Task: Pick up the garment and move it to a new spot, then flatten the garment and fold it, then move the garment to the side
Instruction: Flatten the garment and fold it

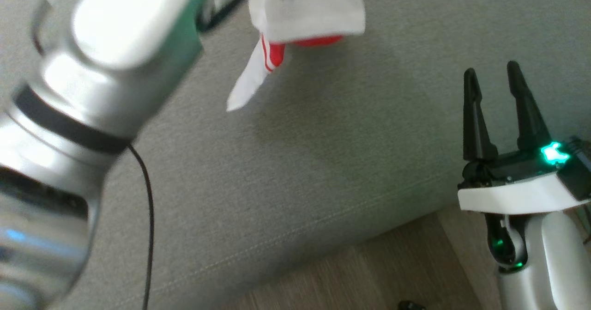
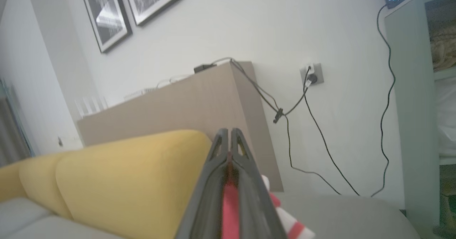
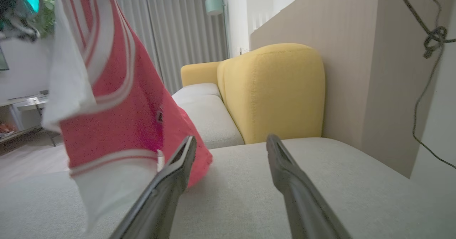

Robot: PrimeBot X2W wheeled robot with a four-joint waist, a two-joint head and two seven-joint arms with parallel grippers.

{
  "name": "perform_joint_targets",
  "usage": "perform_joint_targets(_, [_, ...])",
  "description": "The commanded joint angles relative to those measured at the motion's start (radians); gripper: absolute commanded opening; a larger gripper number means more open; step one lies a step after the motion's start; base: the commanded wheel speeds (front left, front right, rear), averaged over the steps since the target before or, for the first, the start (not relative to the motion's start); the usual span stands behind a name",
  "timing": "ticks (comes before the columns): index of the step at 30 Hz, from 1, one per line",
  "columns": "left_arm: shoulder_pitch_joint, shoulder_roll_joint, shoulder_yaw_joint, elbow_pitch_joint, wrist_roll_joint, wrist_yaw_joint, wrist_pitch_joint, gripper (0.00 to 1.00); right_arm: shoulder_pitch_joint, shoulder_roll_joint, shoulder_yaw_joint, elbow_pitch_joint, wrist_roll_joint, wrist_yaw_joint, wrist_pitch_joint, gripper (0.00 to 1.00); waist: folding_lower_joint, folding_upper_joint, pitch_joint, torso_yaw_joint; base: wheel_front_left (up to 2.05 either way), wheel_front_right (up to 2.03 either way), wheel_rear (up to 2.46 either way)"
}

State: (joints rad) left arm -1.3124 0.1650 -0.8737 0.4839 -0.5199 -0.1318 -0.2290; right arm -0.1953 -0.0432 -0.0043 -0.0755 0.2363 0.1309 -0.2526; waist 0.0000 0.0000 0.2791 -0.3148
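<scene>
Top centre, blurred: red-and-white garment (image 1: 307, 14) hanging above grey sofa (image 1: 323, 171), seemingly pinched in left gripper (image 2: 229, 135). Lower right: right gripper (image 1: 491, 69) spread wide.

Garment (image 1: 307, 12) top off-view; forearm (image 1: 106, 46) blurry

No readable text or labels.
</scene>
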Motion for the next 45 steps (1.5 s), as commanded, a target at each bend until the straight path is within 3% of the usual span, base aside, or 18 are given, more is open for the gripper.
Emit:
perform_joint_targets(1, [-0.105, 0.038, 0.025, -0.026, -0.012, 0.001, 0.001, 0.0, 0.005, -0.007, 0.023, -0.028, 0.01, 0.0, -0.009, 1.0, 0.0, 0.0, -0.013, -0.02, 0.0, 0.0, 0.0])
perform_joint_targets(6, [-0.249, 0.038, 0.05, 0.035, -0.033, 0.001, -0.014, 0.0, 0.014, -0.007, 0.021, -0.032, 0.018, 0.0, -0.009, 1.0, 0.0, 0.0, -0.024, -0.016, 0.0, 0.0, 0.0])
perform_joint_targets(10, [-0.26, 0.065, 0.04, 0.117, -0.038, 0.001, -0.018, 0.0, 0.011, -0.007, 0.014, -0.037, 0.018, 0.0, -0.009, 1.0, 0.0, 0.0, -0.026, 0.01, 0.0, 0.0, 0.0])
perform_joint_targets(18, [-0.079, 0.245, -0.031, 0.317, -0.014, 0.001, -0.027, 0.0, -0.011, -0.007, 0.047, -0.052, 0.016, 0.0, -0.009, 1.0, 0.0, 0.0, 0.035, 0.029, 0.0, 0.0, 0.0])
perform_joint_targets(20, [-0.04, 0.272, -0.025, 0.376, -0.021, 0.019, -0.028, 0.0, -0.013, -0.007, 0.056, -0.055, 0.009, 0.0, -0.009, 1.0, 0.0, 0.0, 0.055, 0.035, 0.0, 0.0, 0.0])
perform_joint_targets(21, [-0.027, 0.28, -0.017, 0.399, -0.026, 0.032, -0.028, 0.46, -0.015, -0.007, 0.059, -0.055, 0.005, 0.0, -0.009, 1.0, 0.0, 0.0, 0.064, 0.038, 0.0, 0.0, 0.0])
perform_joint_targets(22, [-0.017, 0.286, -0.011, 0.417, -0.027, 0.045, -0.029, 1.0, -0.018, -0.007, 0.062, -0.057, 0.001, 0.0, -0.009, 1.0, 0.0, 0.0, 0.072, 0.041, 0.0, 0.0, 0.0])
perform_joint_targets(28, [0.04, 0.292, 0.07, 0.366, -0.035, 0.121, -0.032, 1.0, -0.02, -0.007, 0.06, -0.062, -0.02, 0.0, -0.009, 1.0, 0.0, 0.0, 0.091, 0.073, 0.0, 0.0, 0.0])
perform_joint_targets(32, [0.172, 0.286, 0.189, 0.187, -0.036, 0.197, -0.032, 1.0, -0.015, -0.007, 0.047, -0.062, -0.039, 0.0, -0.009, 1.0, 0.0, 0.0, 0.093, 0.113, 0.0, 0.0, 0.0])
perform_joint_targets(34, [0.342, 0.253, 0.275, 0.015, -0.044, 0.225, -0.033, 1.0, -0.008, -0.007, 0.031, -0.062, -0.054, 0.0, -0.009, 1.0, 0.0, 0.0, 0.091, 0.147, 0.0, 0.0, 0.0])
perform_joint_targets(37, [0.539, 0.195, 0.331, -0.12, -0.064, 0.211, -0.033, 1.0, -0.004, -0.007, 0.016, -0.06, -0.069, 0.0, -0.009, 1.0, 0.0, 0.0, 0.089, 0.178, 0.0, 0.0, 0.0])
perform_joint_targets(40, [0.705, 0.126, 0.327, -0.191, -0.069, 0.181, -0.033, 1.0, -0.005, -0.007, 0.002, -0.059, -0.085, 0.0, -0.009, 1.0, 0.0, 0.0, 0.09, 0.206, 0.0, 0.0, 0.0])
perform_joint_targets(45, [0.832, 0.02, 0.246, -0.143, -0.103, 0.101, -0.026, 1.0, -0.015, -0.007, -0.013, -0.061, -0.108, 0.0, -0.009, 1.0, 0.0, 0.0, 0.099, 0.232, 0.0, 0.0, 0.0])
